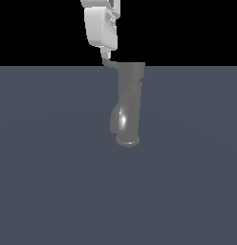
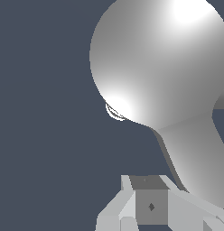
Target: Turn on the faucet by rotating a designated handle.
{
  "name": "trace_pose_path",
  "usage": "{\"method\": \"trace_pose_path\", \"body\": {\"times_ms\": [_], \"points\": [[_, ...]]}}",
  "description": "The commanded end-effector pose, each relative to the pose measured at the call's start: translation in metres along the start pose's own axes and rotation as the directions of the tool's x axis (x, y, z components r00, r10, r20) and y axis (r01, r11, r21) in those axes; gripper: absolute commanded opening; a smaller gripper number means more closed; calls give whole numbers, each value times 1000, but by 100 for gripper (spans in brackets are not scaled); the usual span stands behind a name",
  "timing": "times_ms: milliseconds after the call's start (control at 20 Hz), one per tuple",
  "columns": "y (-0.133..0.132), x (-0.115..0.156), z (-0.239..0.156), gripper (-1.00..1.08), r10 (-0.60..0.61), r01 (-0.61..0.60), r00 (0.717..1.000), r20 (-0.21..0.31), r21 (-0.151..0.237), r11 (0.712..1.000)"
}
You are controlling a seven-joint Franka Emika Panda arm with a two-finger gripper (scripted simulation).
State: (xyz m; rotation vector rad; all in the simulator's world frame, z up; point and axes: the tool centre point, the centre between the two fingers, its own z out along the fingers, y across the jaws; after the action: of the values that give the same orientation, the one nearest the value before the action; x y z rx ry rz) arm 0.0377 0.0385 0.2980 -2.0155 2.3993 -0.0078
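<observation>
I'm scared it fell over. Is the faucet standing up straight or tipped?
Upright. In the exterior view the faucet stands on its round base on the floor, with its handle sticking sideways from the top.

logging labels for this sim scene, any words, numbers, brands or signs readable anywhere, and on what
None: no readable text in either view.
The grey metallic upright faucet and its thin grey handle are bare.
The white robot gripper shows dark marks on its casing in the exterior view, too small to read.
A small dark diamond sits on the gripper in the wrist view; it is a shape, not lettering.
</observation>
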Motion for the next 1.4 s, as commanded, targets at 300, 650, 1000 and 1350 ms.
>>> {"method": "trace_pose_path", "body": {"times_ms": [300,650,1000,1350], "points": [[18,0,0,-100,-3,3,1000,0,-3,1000],[37,9,0,-100,-3,3,1000,-1,-5,1000],[56,18,-1,-100,-4,4,1000,-2,-7,1000],[76,27,-1,-100,-5,5,1000,-3,-9,1000]]}}
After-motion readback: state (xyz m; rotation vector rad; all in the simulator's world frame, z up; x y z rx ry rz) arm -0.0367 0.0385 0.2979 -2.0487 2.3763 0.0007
